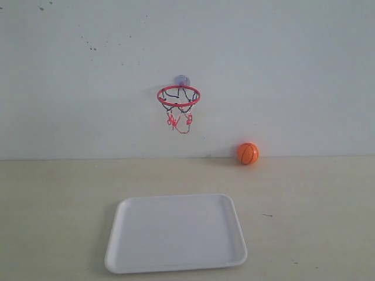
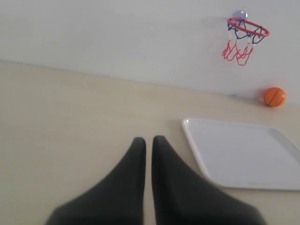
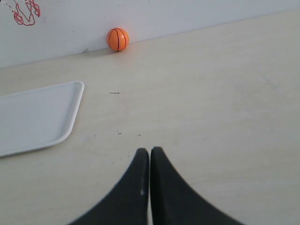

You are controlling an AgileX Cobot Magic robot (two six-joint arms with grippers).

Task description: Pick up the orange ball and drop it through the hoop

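The orange ball rests on the table against the back wall, right of the hoop; it also shows as the orange ball and the orange ball in the wrist views. The hoop hangs on the wall by its suction cup, net dangling; the hoop shows whole in the left wrist view, while only the hoop's net shows in the right. My left gripper is shut and holds nothing. My right gripper is shut too, well short of the ball. Neither arm appears in the exterior view.
A white tray lies flat on the beige table below the hoop, also seen as the tray and the tray. The white wall closes off the table's back edge.
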